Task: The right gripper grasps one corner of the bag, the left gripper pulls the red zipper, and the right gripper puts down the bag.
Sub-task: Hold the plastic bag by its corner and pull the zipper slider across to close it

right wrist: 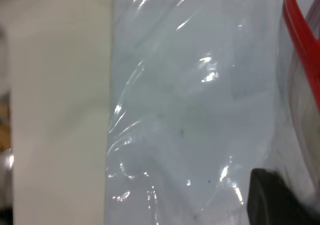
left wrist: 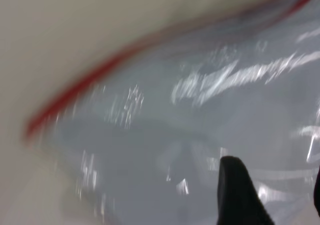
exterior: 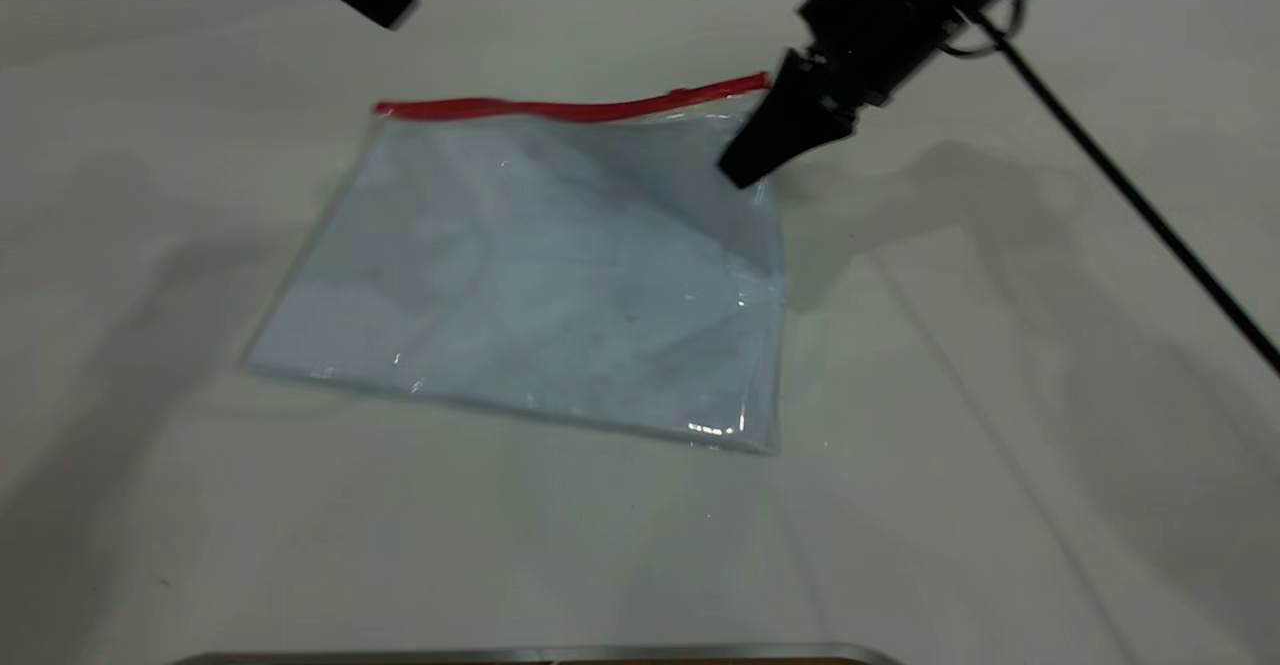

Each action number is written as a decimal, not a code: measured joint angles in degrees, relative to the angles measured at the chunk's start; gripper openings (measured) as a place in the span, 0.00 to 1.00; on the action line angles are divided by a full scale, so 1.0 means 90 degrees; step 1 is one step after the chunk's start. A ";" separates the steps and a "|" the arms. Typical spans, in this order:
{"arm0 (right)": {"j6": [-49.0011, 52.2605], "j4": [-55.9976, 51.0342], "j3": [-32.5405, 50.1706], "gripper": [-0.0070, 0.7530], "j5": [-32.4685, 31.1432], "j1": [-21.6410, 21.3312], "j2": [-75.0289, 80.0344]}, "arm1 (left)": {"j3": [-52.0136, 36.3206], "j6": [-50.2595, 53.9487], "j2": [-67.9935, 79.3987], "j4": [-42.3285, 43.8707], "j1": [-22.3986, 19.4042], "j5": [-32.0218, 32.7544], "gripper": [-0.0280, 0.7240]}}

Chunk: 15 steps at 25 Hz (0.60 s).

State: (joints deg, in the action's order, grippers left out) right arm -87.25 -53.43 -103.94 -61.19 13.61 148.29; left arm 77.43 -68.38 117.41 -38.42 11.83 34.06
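Plastic pouch, large, flat and clear, the bag [exterior: 540,275], lies on the pale surface [exterior: 1000,445] with white paper inside it. Its thin red zipper strip [exterior: 570,108] runs along the far long edge. The right gripper [exterior: 742,170], black with long tapered jaws and a trailing black cable [exterior: 1130,195], hangs over the bag's corner [exterior: 755,105] at the right end of the red strip. Its jaws point down at the plastic just beside that corner; they are clenched shut. In the right wrist view one dark jaw tip shows over the clear plastic near the red strip. The left gripper [exterior: 385,5], black with a blunt tip, is at the far left edge of the surface, well apart from the bag, and its jaws are partly open.
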 joint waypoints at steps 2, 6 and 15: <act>0.0214 0.0310 -0.0305 0.05 -0.0242 0.0230 0.0000 | 0.0000 -0.0630 0.0120 -0.0388 0.0150 -0.0020 0.61; 0.0377 0.0327 -0.0590 0.05 -0.0287 0.0557 0.0005 | 0.0005 -0.1789 0.0360 -0.1225 0.0286 -0.0043 0.61; -0.0090 -0.0287 -0.0606 0.05 0.0079 0.0631 0.0074 | 0.0007 -0.3067 0.0647 -0.2744 0.0286 -0.0093 0.61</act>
State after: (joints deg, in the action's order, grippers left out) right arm -88.06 -56.02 -109.39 -60.49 19.29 148.96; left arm 77.50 -95.98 123.23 -63.11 14.40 33.22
